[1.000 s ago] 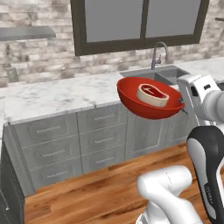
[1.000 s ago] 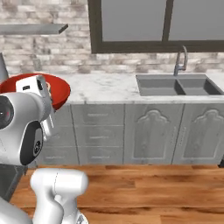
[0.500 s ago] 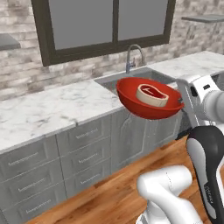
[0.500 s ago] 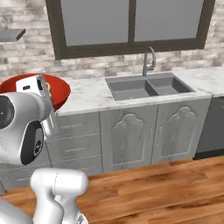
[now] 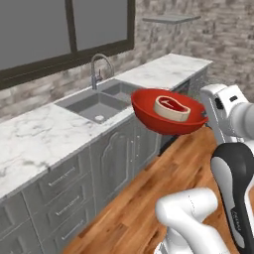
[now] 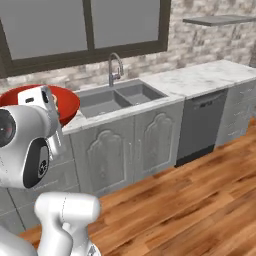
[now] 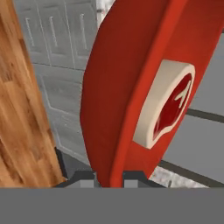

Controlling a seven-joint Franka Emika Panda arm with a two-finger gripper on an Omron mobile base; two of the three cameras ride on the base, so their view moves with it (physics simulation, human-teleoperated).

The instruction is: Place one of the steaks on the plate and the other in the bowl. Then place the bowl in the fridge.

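Bowl (image 5: 166, 119), red and glossy, hangs in the air near the counter (image 5: 44, 134), right of the sink (image 5: 99, 101). One steak (image 5: 172, 107) with a pale fat rim lies inside. In the hand view the end effector (image 7: 109, 179) pinches the bowl's rim, fingertips mostly cut off. In the right base view the arm hides much of the bowl.

I see open wood floor (image 6: 190, 195) in front of the sink (image 6: 117, 97), free for passage. The cabinet fronts (image 5: 116, 161) below the sink and the dishwasher (image 6: 200, 125) to its right wall off that side. The faucet (image 5: 96, 69) rises behind the sink.
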